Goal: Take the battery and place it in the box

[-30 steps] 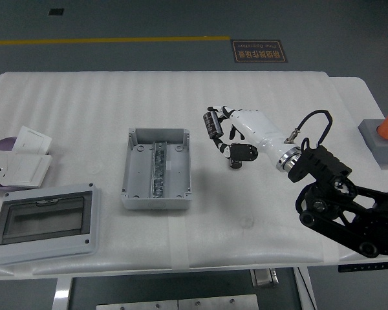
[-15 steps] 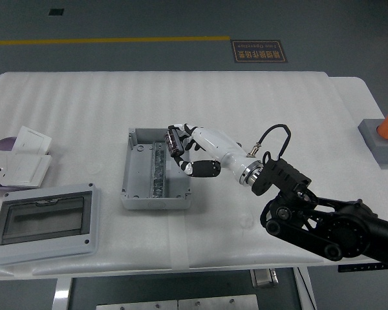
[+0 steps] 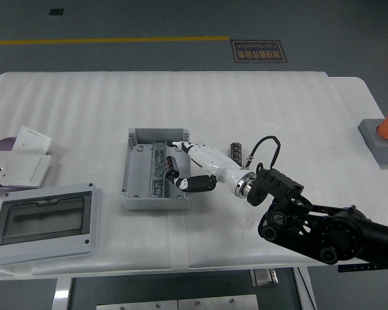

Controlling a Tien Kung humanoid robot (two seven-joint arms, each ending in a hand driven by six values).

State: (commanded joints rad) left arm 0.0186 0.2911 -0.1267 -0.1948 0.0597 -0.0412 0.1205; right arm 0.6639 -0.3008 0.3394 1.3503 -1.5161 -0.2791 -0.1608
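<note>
Reaching into box (image 3: 134, 137) mid-counter (image 3: 84, 103), right hand (image 3: 199, 165) with fingers (image 3: 195, 183) open, seemingly releasing battery (image 3: 171, 166) low inside. Carry looks done; withdrawal left. Hard to tell whether battery touches box floor. Dark cylinder (image 3: 235, 150) beside wrist unclear, possibly a 2nd battery.

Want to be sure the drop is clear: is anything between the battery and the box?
Nothing visible. The right hand is releasing the battery inside the open box, right of its centre rail. The lid lies apart on the table, to the box's left.
</note>
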